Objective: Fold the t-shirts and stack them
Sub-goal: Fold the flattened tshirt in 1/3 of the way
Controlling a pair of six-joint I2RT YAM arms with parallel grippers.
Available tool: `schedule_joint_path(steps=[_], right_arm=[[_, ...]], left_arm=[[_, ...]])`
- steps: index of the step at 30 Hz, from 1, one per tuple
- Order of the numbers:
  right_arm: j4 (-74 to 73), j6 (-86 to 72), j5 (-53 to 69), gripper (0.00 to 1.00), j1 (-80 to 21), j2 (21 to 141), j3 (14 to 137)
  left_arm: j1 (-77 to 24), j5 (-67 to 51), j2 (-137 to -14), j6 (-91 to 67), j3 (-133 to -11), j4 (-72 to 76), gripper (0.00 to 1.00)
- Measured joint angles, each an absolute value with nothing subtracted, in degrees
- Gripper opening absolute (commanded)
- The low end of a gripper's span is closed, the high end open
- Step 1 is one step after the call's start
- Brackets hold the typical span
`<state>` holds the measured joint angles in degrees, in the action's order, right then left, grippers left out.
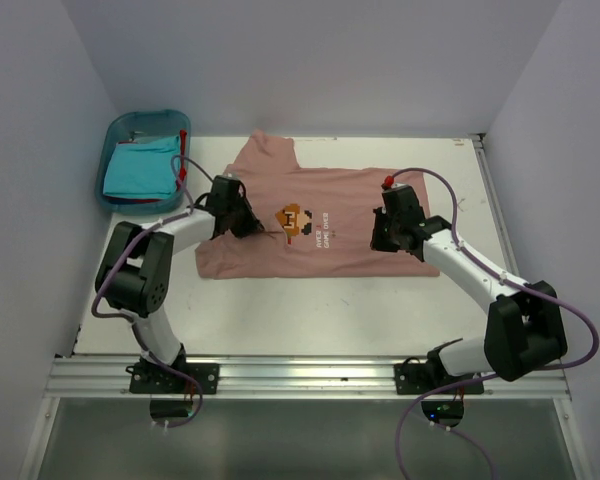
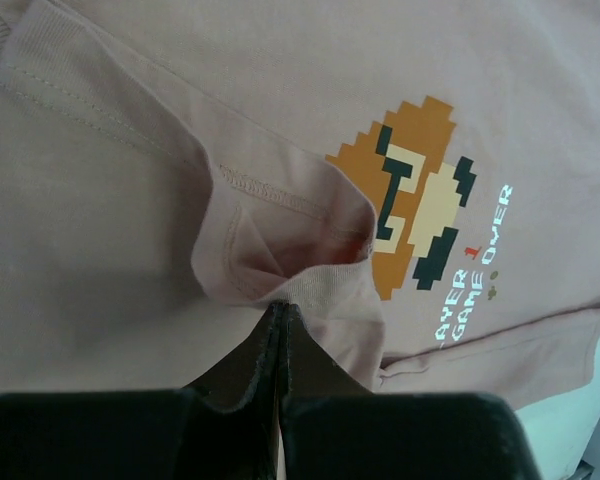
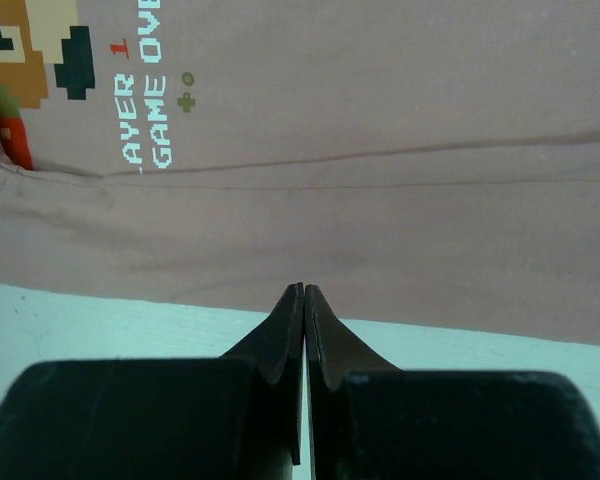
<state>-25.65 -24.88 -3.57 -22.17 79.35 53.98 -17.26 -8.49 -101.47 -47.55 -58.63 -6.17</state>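
The dusty pink t-shirt with the pixel-character print lies spread on the white table, its chest text running sideways. My left gripper is shut on a bunched fold of its sleeve hem, lifted over the shirt body next to the print. My right gripper is shut, with its tips held above the shirt near its near edge, where the cloth lies flat with no bunching. The turquoise t-shirt lies folded in the bin. I cannot make out the red t-shirt.
The blue plastic bin stands at the table's far left corner. White walls close in the table on the left, back and right. Bare table shows between the shirt and the arm bases.
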Motion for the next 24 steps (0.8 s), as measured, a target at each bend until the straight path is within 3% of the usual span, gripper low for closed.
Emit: schedule_joint_path(steps=[24], right_arm=[[-25.69, -24.86, -4.10, 0.00, -22.17, 79.40, 53.87]], left_arm=[[-17.26, -17.47, -116.40, -47.16, -69.12, 4.43, 0.00]])
